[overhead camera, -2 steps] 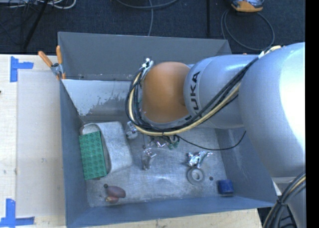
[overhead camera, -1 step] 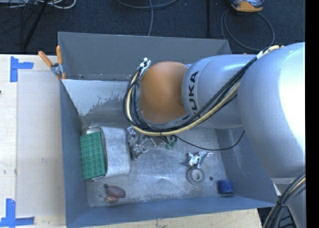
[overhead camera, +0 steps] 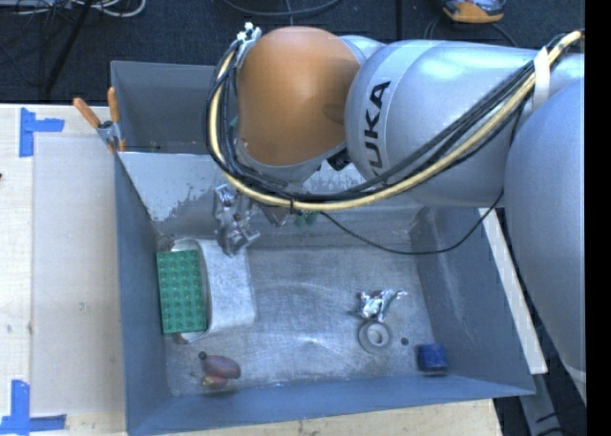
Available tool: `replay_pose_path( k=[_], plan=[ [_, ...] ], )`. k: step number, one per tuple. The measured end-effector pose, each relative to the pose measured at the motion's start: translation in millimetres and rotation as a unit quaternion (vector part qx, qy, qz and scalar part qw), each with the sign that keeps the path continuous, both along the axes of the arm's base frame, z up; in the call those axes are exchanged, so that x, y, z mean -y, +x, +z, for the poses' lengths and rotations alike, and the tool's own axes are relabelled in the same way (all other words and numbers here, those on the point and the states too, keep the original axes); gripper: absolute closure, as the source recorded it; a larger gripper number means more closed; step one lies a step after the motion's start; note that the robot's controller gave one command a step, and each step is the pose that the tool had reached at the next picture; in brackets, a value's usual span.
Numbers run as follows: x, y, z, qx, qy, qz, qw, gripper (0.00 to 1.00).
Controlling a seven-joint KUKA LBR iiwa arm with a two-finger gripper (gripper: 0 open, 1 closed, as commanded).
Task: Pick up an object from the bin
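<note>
Front of bin (overhead camera: 334, 407) – small brown oval thing (overhead camera: 220, 367) at left, blue piece (overhead camera: 431, 358) at right. Farther in, metal ring (overhead camera: 375, 336) just beside a shiny metal clip (overhead camera: 374, 303). Left side – green studded block (overhead camera: 181, 291) lying over the edge of a pale silvery piece. Gripper (overhead camera: 232, 229) hangs just past the block's far right corner, by the back wall, under the orange cover (overhead camera: 291, 95). Clenched or released: cannot tell. Nothing seen in its grasp.

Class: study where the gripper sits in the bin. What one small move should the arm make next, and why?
Probably slide a little toward the view's lower left and ease down onto the green studded block. The gripper sits just beyond that block's far right corner, so it is one of the nearest things; the metal ring and blue piece lie much farther off, toward the front right.
</note>
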State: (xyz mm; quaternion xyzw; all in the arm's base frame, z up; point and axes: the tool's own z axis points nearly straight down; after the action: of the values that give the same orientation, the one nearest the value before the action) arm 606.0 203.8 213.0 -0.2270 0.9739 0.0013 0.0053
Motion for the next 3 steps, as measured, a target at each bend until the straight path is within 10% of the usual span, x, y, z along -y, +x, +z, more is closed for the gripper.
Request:
replay_pose_path(
  k=[1, 2, 3],
  plan=[
    [7.8, -47.4, -62.5, -0.0075, -0.003, -0.092, 0.9957, 1.0],
    [7.6, -46.2, -60.8, -0.0059, -0.002, -0.093, 0.9957, 0.0],
    [123.6, 1.4, -100.0, -0.0049, -0.004, -0.108, 0.9941, 0.0]
  ],
)
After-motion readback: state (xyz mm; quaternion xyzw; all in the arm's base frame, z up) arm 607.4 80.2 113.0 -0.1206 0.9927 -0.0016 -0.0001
